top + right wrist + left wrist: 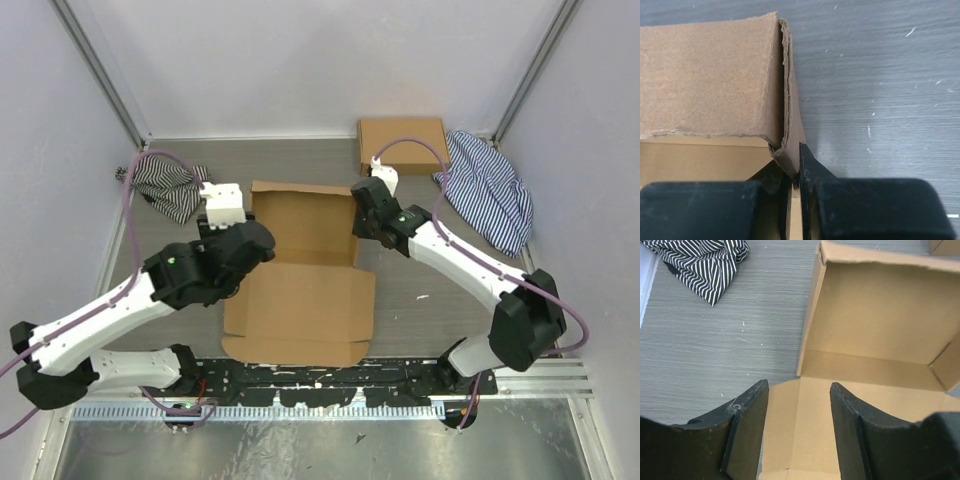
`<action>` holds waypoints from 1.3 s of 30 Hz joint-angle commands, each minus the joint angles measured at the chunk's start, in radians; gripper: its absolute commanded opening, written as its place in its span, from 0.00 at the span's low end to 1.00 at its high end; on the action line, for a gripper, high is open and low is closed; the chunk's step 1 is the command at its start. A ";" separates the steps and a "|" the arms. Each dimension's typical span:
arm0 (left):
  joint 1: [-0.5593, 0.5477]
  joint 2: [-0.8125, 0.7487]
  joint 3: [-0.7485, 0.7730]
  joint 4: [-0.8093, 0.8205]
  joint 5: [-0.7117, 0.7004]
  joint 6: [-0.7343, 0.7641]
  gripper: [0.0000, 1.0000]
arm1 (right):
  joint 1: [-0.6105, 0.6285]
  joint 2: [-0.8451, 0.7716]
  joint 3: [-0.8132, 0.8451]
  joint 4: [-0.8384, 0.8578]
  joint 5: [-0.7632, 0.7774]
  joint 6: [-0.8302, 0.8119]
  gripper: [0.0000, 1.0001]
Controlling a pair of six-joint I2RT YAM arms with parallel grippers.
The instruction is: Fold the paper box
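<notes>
The paper box [300,290] is set centrally on the bench [430,290], long axis running near to far. Its right wall is pinched by the right tool [796,167]; the left tool [798,390], spread, is poised just short of the left wall.

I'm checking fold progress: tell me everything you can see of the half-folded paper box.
The paper box is plain brown corrugated cardboard, half-formed. Its far half is a shallow open tray with three walls raised; its near half lies flat on the grey table as an unfolded lid panel. The right hand is shut on the doubled right wall. The open left hand hovers over the tray's near-left corner, apparently not touching.
</notes>
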 commanded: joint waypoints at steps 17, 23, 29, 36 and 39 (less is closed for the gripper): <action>0.080 -0.184 -0.083 -0.057 0.131 0.095 0.60 | -0.002 0.135 0.358 -0.089 -0.117 -0.430 0.58; 0.091 -0.235 -0.159 -0.048 0.131 0.094 0.61 | -0.023 0.366 0.602 -0.177 -0.081 -0.459 0.57; 0.094 -0.248 -0.189 -0.053 0.135 0.102 0.61 | -0.139 0.567 0.684 -0.238 -0.333 -0.280 0.44; 0.097 -0.276 -0.213 -0.044 0.139 0.141 0.62 | -0.156 0.436 0.410 -0.056 -0.359 -0.203 0.51; 0.100 -0.282 -0.232 -0.044 0.143 0.155 0.62 | -0.155 0.429 0.370 -0.043 -0.402 -0.191 0.54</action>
